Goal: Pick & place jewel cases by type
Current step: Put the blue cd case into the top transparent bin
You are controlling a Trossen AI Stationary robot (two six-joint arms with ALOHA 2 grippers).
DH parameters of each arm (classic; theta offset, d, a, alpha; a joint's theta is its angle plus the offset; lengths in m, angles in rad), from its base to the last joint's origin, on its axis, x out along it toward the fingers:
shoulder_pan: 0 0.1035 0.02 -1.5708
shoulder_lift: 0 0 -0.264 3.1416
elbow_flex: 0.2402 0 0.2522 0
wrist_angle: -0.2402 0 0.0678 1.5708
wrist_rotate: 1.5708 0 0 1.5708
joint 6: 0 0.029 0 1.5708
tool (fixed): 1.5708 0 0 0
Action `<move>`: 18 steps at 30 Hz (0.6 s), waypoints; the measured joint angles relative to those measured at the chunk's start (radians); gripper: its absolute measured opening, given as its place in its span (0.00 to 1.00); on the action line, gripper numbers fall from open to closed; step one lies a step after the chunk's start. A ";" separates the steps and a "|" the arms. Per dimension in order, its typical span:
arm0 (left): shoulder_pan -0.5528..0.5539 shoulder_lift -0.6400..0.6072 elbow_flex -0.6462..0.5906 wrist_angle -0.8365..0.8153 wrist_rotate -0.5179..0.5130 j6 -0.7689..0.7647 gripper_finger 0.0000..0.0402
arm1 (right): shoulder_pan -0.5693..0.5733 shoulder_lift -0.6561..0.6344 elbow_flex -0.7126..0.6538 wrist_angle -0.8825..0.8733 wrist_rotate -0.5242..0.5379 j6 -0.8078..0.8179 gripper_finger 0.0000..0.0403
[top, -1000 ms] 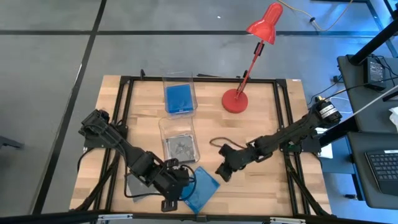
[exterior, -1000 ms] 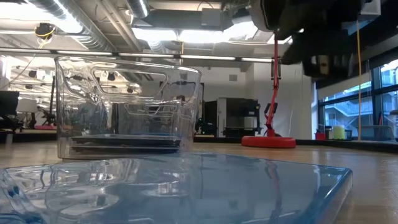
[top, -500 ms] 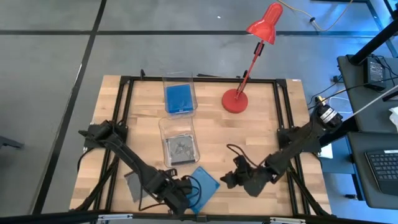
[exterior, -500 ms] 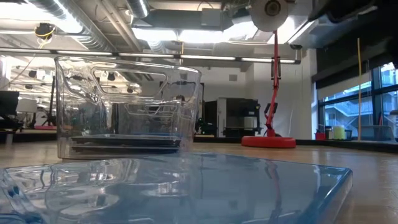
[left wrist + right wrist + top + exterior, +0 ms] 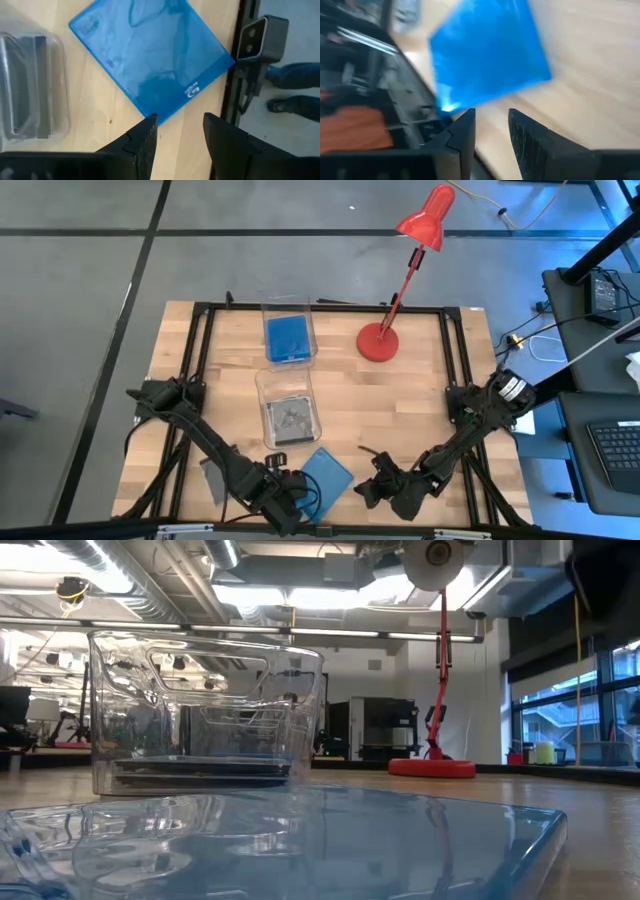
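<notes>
Left gripper: the left gripper [image 5: 177, 132] sits low over the near edge of the table, its two fingers [image 5: 145, 137] spread with bare wood between them, gripping nothing.
Blue case to left gripper: the loose blue jewel case [image 5: 150, 55] lies flat on the wood just beyond the fingertips, turned cornerwise; its nearest corner comes close to one fingertip, and contact cannot be told.
Right gripper: the right gripper [image 5: 490, 127] is also low at the near edge, just right of the same case; fingers parted a little, nothing between them.
Blue case to right gripper: from this side the case lies just past the fingertips, apart from them.
Case on the table: it rests between the two grippers [image 5: 325, 476], near the table's front rail.
Grey case: a grey jewel case [image 5: 214, 476] lies flat on the left, partly under the left arm.
Near bin: a clear bin [image 5: 289, 412] at table centre holds grey cases.
Far bin: a second clear bin [image 5: 288, 334] beyond it holds blue cases.
Lamp: a red desk lamp [image 5: 380, 342] stands far right.
</notes>
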State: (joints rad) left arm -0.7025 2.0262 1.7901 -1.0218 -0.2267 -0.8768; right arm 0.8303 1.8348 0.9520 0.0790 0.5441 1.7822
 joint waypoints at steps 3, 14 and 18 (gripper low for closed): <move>-0.002 0.000 0.000 0.001 -0.029 -0.014 0.39 | -0.004 0.034 0.000 0.000 -0.021 -0.002 0.30; -0.018 0.003 0.000 0.001 -0.036 -0.123 0.39 | -0.017 0.093 0.000 0.094 -0.098 0.024 0.54; -0.010 0.029 0.000 0.008 -0.034 -0.206 0.39 | -0.017 0.108 0.000 0.189 -0.060 0.039 0.70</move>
State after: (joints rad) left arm -0.7125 2.0553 1.7905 -1.0142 -0.2609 -1.0825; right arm 0.8135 1.9423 0.9516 0.2684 0.4843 1.8215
